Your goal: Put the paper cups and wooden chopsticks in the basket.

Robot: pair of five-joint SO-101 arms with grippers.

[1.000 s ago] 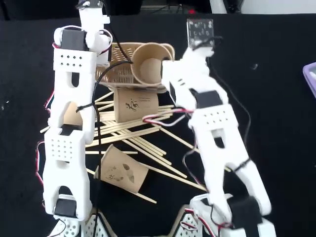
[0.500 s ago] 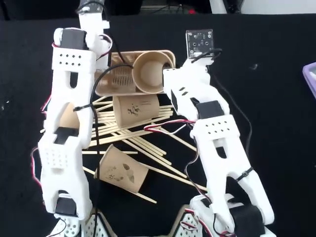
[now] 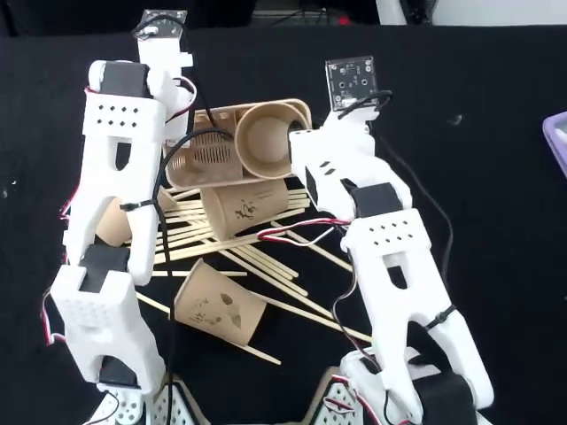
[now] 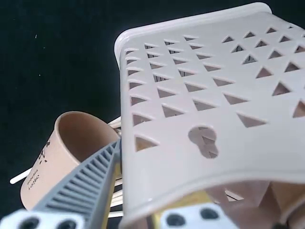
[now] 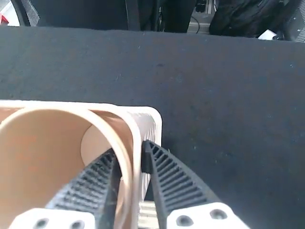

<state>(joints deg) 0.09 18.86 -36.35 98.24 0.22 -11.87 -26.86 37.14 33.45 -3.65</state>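
Nearest the arm bases: one paper cup (image 3: 217, 305) on its side. Wooden chopsticks (image 3: 239, 252) lie scattered, with a second cup (image 3: 244, 205) lying on them. Beyond: left gripper (image 4: 121, 160) clamped on the wall of the tilted basket (image 3: 205, 152). Right gripper (image 5: 129, 151) pinches the third cup (image 3: 266, 142) by its rim, at the basket's mouth.

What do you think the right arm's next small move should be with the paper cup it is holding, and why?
Probably open the right gripper to release the paper cup. Its fingers pinch the cup's rim, and the cup appears to lie inside the mouth of the tilted basket, which the left gripper holds, so it should stay in.
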